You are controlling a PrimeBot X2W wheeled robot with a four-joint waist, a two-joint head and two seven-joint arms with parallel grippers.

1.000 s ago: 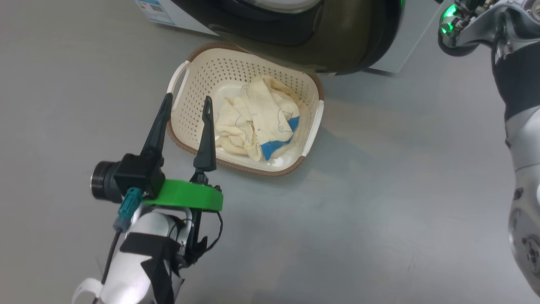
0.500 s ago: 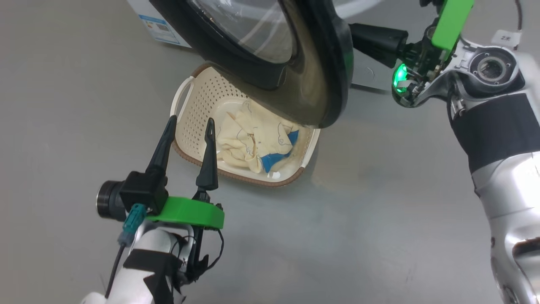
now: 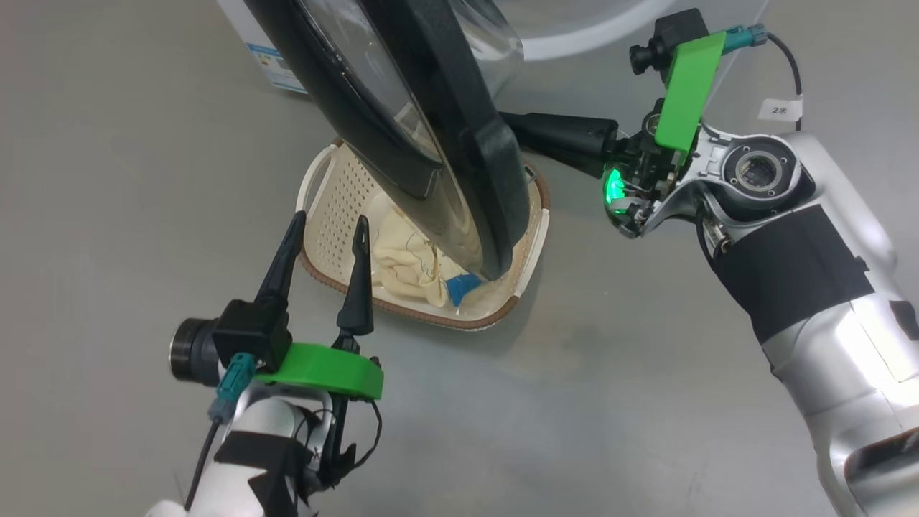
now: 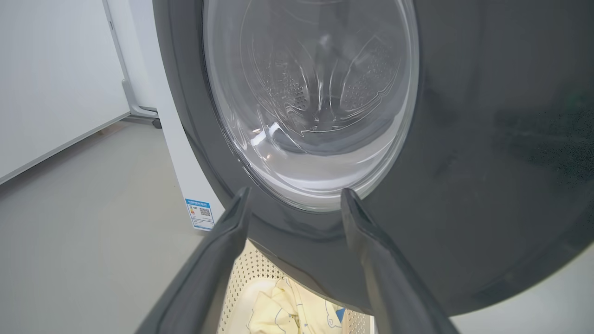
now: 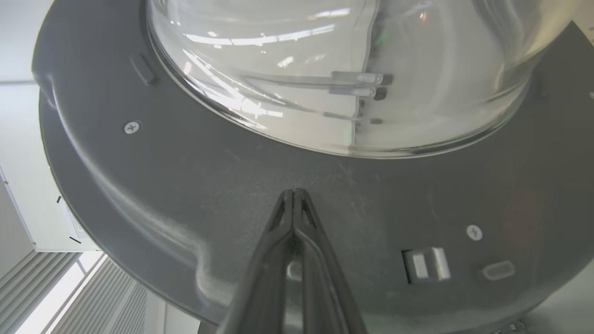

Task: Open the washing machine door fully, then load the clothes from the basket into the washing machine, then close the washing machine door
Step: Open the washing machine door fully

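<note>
The washing machine door [image 3: 423, 136], black-framed with a clear glass bowl, stands swung out edge-on over the basket [image 3: 323, 208]. My right gripper [image 3: 513, 126] is shut, its tips against the door's inner face [image 5: 185, 195] just below the glass bowl [image 5: 348, 69]; nothing is held. The cream-yellow clothes [image 3: 409, 258] with a blue patch lie in the basket, partly hidden by the door. My left gripper [image 3: 327, 219] hangs open at the basket's near left rim, empty. In the left wrist view, the left gripper [image 4: 295, 192] faces the door's outer side [image 4: 464, 162], with the basket [image 4: 246, 273] and clothes [image 4: 278, 311] below.
The white washing machine [image 3: 596, 36] stands at the top, with a blue label [image 4: 200, 214] low on its front. Grey floor [image 3: 574, 402] lies open left, right and in front of the basket. A door latch [image 5: 427, 264] sits on the inner frame, right of my shut fingers.
The door has swung further out and stands edge-on over the basket, with my shut right gripper following leftward behind it. The head view has shifted. The left gripper stays open beside the basket.
</note>
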